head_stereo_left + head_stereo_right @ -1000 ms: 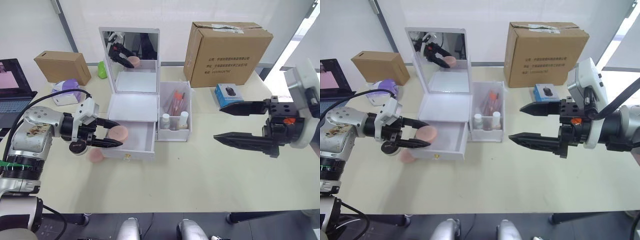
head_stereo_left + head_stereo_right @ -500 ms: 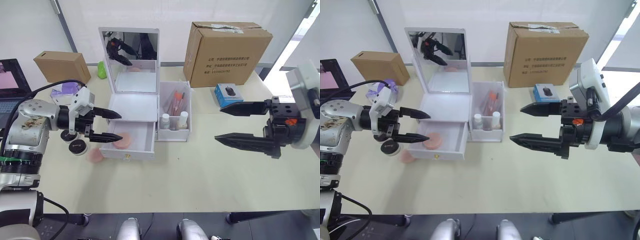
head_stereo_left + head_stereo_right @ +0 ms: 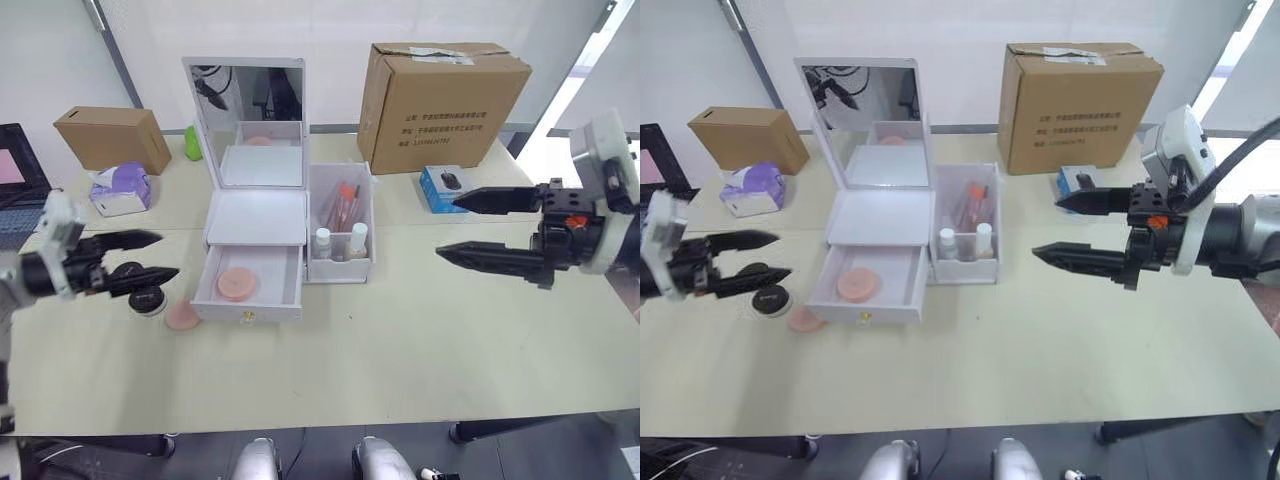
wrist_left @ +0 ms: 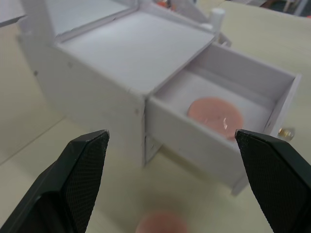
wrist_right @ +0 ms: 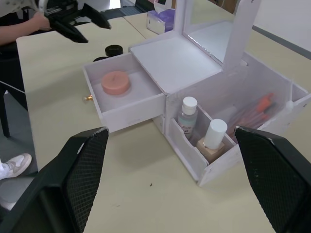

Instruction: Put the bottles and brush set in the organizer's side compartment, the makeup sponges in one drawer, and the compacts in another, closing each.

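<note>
The white organizer (image 3: 254,215) has its lower drawer (image 3: 250,287) pulled open, and one pink makeup sponge (image 3: 238,284) lies inside. A second sponge (image 3: 182,316) rests on the table by the drawer's left corner. Beside it sits a black compact (image 3: 148,300); in the right wrist view two compacts (image 5: 114,50) are on the table. The side compartment (image 3: 341,222) holds two bottles (image 3: 324,240) and the brush set (image 3: 343,200). My left gripper (image 3: 168,255) is open and empty, left of the drawer. My right gripper (image 3: 448,228) is open, hovering right of the organizer.
A large cardboard box (image 3: 445,95) stands behind the organizer at the right, with a small blue box (image 3: 445,186) in front of it. A smaller cardboard box (image 3: 100,135) and a purple tissue pack (image 3: 118,187) lie at the back left.
My left gripper opened and left the pink sponge in the drawer, then drew back to the left. The camera view has shifted. The right gripper has moved slightly to the right.
</note>
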You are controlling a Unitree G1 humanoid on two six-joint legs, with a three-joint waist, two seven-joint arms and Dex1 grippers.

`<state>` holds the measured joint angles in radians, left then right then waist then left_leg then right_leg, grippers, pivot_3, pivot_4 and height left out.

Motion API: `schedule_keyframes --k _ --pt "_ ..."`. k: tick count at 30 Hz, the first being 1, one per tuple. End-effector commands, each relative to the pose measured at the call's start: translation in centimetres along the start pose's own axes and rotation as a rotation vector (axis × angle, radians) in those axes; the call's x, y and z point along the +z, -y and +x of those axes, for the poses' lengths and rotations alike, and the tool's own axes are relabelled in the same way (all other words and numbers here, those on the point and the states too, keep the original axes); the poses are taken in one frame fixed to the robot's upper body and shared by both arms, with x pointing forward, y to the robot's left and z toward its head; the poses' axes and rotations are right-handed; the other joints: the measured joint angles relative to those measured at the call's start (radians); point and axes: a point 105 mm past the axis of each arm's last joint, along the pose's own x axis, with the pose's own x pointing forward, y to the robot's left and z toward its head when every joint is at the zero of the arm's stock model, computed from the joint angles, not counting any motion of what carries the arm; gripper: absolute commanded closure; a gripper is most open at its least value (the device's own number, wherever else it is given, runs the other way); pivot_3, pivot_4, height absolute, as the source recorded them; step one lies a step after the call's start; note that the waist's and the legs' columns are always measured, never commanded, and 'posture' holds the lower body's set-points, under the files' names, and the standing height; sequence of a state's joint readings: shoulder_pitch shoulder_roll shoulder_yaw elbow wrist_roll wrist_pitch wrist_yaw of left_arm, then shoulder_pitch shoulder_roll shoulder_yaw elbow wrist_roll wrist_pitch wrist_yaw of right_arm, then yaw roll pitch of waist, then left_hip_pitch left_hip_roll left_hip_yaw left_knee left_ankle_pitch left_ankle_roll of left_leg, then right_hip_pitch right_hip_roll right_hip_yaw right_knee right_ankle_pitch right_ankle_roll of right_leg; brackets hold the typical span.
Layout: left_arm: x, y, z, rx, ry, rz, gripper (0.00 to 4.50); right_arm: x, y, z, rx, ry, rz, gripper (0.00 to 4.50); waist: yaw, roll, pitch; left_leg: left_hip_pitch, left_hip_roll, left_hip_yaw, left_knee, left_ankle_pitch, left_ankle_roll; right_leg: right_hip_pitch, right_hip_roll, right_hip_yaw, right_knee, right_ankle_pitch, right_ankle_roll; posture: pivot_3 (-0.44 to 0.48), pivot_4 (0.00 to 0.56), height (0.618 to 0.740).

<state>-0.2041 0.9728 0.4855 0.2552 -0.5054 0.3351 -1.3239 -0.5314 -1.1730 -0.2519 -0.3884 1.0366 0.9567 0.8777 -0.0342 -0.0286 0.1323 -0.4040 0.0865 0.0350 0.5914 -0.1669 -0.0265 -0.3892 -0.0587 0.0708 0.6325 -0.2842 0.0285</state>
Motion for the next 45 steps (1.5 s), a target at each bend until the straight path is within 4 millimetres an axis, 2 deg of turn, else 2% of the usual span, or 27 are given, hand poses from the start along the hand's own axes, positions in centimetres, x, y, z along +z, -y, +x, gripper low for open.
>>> schedule_keyframes --k 1,6,12,13,19,23,26,30,33,36,39,45 --pt "-0.6 -2.6 -5.0 0.286 0.064 0.001 0.04 -1.9 1.2 -0.3 -0.026 -0.043 -0.015 0.0 0.001 -0.001 0.0 0.0 0.0 0.0 0.0 0.0 0.0 0.0 0.0 0.0 0.0 0.0 0.0 0.0 0.15 0.74" --pt "-5.0 -2.5 -10.3 0.476 0.02 -0.094 0.04 -2.4 1.8 -0.2 -0.002 -0.031 -0.01 0.0 0.011 0.0 0.001 0.0 0.001 0.006 -0.001 0.0 0.0 -0.006 -0.003 -0.001 -0.001 0.0 0.0 0.0 0.15 0.74" --pt "-9.1 -0.9 -14.8 0.629 -0.034 -0.175 0.04 -2.7 2.2 -0.1 0.013 -0.026 -0.008 0.0 0.019 -0.003 -0.001 -0.001 0.003 0.011 -0.001 -0.002 -0.003 -0.009 -0.004 -0.001 -0.001 0.001 -0.003 0.0 0.15 0.74" --pt "-9.3 -0.7 -15.3 0.646 -0.033 -0.179 0.04 -2.7 2.3 -0.1 0.014 -0.026 -0.008 0.0 0.02 -0.003 -0.001 -0.002 0.004 0.012 -0.001 -0.006 -0.009 -0.01 -0.005 -0.001 -0.001 0.001 -0.004 0.0 0.15 0.74" --pt "-9.9 -0.4 -15.9 0.664 -0.03 -0.195 0.04 -2.7 2.2 0.0 0.031 -0.023 -0.006 0.0 0.025 -0.005 -0.003 -0.002 0.006 0.02 -0.003 -0.007 -0.012 -0.012 -0.009 -0.003 -0.001 0.001 -0.004 0.0 0.15 0.74" --pt "-9.7 -0.3 -13.9 0.591 -0.036 -0.183 0.04 -2.3 1.9 0.2 0.051 -0.015 -0.01 0.0 0.023 -0.005 -0.003 -0.003 0.006 0.024 -0.003 -0.007 -0.012 -0.013 -0.011 -0.004 0.0 0.001 -0.004 0.0 0.15 0.74" --pt "-9.2 0.4 -10.7 0.467 -0.054 -0.157 0.04 -2.0 1.4 0.5 0.073 -0.009 -0.017 0.0 0.023 -0.006 -0.003 -0.003 0.006 0.024 -0.003 -0.007 -0.012 -0.013 -0.011 -0.004 0.0 0.002 -0.004 0.0 0.15 0.74" --pt "-8.5 3.4 -5.8 0.259 -0.064 -0.118 0.04 -1.6 1.0 0.8 0.082 0.001 -0.025 0.0 0.021 -0.006 -0.003 -0.003 0.006 0.025 -0.002 -0.007 -0.012 -0.012 -0.01 -0.004 0.0 0.002 -0.004 0.0 0.15 0.74" --pt "-8.1 5.1 -3.0 0.186 -0.051 -0.092 0.04 -1.5 0.6 0.9 0.088 0.016 -0.014 0.0 0.02 -0.007 -0.004 -0.003 0.006 0.024 -0.002 -0.007 -0.011 -0.012 -0.009 -0.003 0.0 0.002 -0.003 0.0 0.15 0.74" --pt "-8.8 6.5 0.1 0.15 -0.063 -0.073 0.04 -1.8 0.4 0.7 0.067 0.005 -0.005 0.0 0.022 -0.006 -0.004 -0.002 0.006 0.023 -0.001 -0.006 -0.009 -0.008 -0.007 -0.001 0.0 0.003 -0.002 0.0 0.15 0.74" --pt "-9.9 6.7 1.7 0.18 -0.093 -0.107 0.04 -1.7 0.3 0.3 0.05 0.006 -0.002 0.0 0.022 -0.005 -0.004 -0.001 0.006 0.022 0.0 -0.002 -0.004 -0.002 -0.006 -0.001 -0.001 0.003 0.0 0.0 0.15 0.74" --pt "-10.3 7.7 3.9 0.237 -0.116 -0.16 0.04 -2.0 -0.2 -0.6 0.008 -0.009 0.019 0.0 0.022 -0.006 -0.004 0.0 0.006 0.017 0.001 -0.002 -0.003 -0.001 -0.003 0.0 -0.001 0.003 0.001 0.0 0.15 0.74"
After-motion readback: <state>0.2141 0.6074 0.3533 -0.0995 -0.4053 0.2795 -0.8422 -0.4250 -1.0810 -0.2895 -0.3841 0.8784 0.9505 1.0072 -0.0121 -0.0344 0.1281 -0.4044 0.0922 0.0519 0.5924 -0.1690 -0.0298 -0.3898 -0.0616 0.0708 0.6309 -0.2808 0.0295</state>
